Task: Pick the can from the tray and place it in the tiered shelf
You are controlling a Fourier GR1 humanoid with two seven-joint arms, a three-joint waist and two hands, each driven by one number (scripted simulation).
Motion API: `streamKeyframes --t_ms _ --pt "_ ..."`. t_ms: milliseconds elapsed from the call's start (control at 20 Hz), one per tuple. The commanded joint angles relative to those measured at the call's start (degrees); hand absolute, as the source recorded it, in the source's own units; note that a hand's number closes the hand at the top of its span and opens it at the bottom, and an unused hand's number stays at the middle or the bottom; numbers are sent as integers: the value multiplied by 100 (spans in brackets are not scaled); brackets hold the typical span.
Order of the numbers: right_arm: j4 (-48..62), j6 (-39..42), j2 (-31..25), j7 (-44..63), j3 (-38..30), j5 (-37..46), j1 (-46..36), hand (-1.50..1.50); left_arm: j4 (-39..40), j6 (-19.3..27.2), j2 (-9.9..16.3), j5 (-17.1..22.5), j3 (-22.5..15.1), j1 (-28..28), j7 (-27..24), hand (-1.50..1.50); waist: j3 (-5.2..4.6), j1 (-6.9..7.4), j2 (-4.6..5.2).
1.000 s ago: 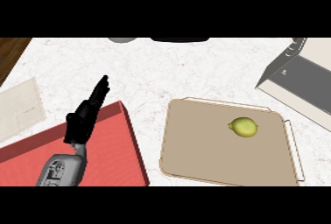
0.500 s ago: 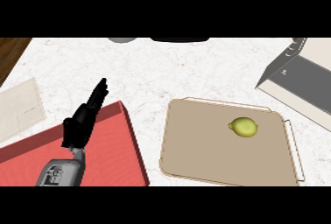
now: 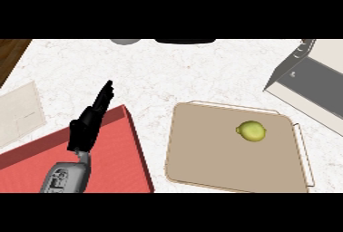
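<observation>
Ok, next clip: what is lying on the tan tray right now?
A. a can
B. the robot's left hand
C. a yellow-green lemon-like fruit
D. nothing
C. A small yellow-green lemon-like fruit lies on the tan tray toward its far right; no can shows, and the left hand is over the red board instead.

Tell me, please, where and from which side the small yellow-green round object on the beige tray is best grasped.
Probably across its widest middle, from above: the small yellow-green round object sits alone on the flat beige tray, whose raised rim would hinder a low side approach. Being rounded, it could roll.
</observation>
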Motion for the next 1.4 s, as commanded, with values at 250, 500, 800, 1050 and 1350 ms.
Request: streamKeyframes --t_ms 250,500,800,1050,1350 --pt "-519 299 149 1292 -197 1027 573 -150 -261 -79 84 -5 -6 177 37 0 4 6 -14" --pt "-1252 47 331 1031 -307 254 829 -150 -366 -72 53 59 32 121 189 0 6 -10 -20" --pt "-1504 43 354 965 -218 -289 701 -150 236 81 -54 -139 -2 -107 -39 0 4 -6 -7" --pt "-2168 435 87 1118 -250 -661 598 -150 -435 -132 50 34 -27 227 252 0 4 12 -20" --pt "-2877 -141 -17 1105 -889 -1223 519 -150 -69 -47 50 -26 62 79 115 0 4 -72 -28"
